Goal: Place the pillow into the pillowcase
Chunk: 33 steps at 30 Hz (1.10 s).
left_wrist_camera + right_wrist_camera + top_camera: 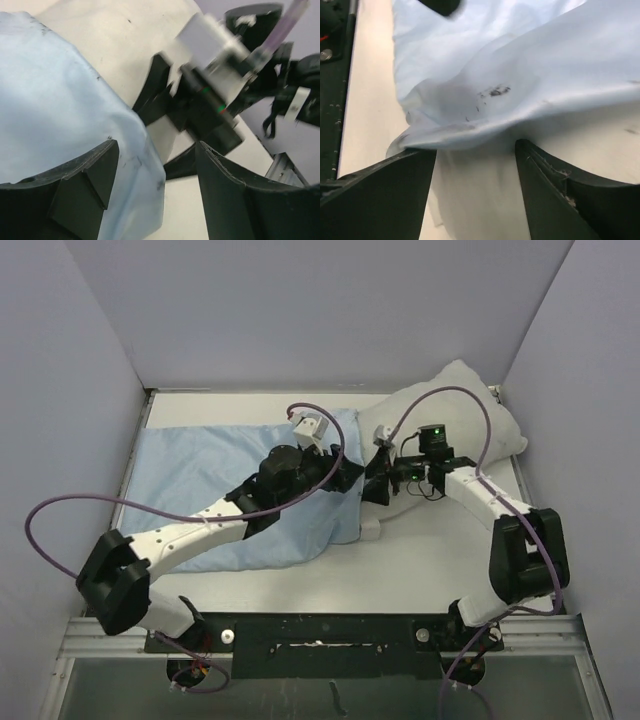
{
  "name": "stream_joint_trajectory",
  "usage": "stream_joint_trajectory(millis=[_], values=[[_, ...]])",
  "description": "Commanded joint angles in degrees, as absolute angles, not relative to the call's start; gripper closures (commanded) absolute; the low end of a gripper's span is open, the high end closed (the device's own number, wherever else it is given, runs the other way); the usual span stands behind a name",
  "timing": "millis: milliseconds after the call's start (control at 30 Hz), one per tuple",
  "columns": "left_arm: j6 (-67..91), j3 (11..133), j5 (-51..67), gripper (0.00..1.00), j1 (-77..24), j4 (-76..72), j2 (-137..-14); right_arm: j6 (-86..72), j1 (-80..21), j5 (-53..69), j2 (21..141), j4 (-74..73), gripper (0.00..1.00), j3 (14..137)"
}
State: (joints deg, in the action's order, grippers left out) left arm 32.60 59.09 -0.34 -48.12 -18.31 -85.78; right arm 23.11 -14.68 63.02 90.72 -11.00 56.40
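The light-blue pillowcase (200, 480) lies flat on the left half of the table, its open end facing right. The off-white pillow (460, 410) lies at the right, angled toward the back corner. Both grippers meet at the pillowcase's open end. My left gripper (350, 477) is open, and in the left wrist view the pillowcase (55, 100) edge hangs loose between its jaws (157, 167). My right gripper (377, 485) is open too. In the right wrist view its jaws (476, 167) straddle the white pillow (480, 200) just under the pillowcase (520, 50) hem.
Grey walls box in the white table (400, 580) on the left, back and right. Purple cables (60, 510) loop off both arms. The right arm's wrist (210, 100) sits close beside the left gripper. A metal rail (320, 640) runs along the near edge.
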Motion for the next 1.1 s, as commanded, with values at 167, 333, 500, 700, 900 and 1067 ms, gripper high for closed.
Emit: stream_joint_trajectory(millis=[167, 333, 500, 700, 900, 1067], values=[[25.10, 51.73, -6.17, 0.40, -49.79, -5.26, -64.69, 54.64, -7.10, 71.86, 79.82, -36.85, 0.21, 63.97], [31.41, 45.62, -16.57, 0.49, -60.37, -6.96, -63.00, 81.03, -4.75, 71.72, 76.23, -48.00, 0.15, 62.04], [34.15, 42.01, -36.53, 0.47, -72.79, -18.28, -74.18, 79.90, -4.13, 63.96, 74.49, -30.78, 0.05, 51.15], [35.17, 51.68, -46.59, 0.38, -73.03, -15.87, -88.19, 72.81, -5.83, 59.38, 74.96, -17.76, 0.05, 45.98], [46.51, 63.54, -54.08, 0.39, -72.80, 3.79, -95.10, 69.72, -5.73, 59.01, 75.83, -12.38, 0.08, 43.83], [47.47, 64.32, -51.43, 0.69, -71.77, 5.11, -96.98, 68.36, -6.25, 58.92, 77.97, -8.84, 0.13, 42.37]])
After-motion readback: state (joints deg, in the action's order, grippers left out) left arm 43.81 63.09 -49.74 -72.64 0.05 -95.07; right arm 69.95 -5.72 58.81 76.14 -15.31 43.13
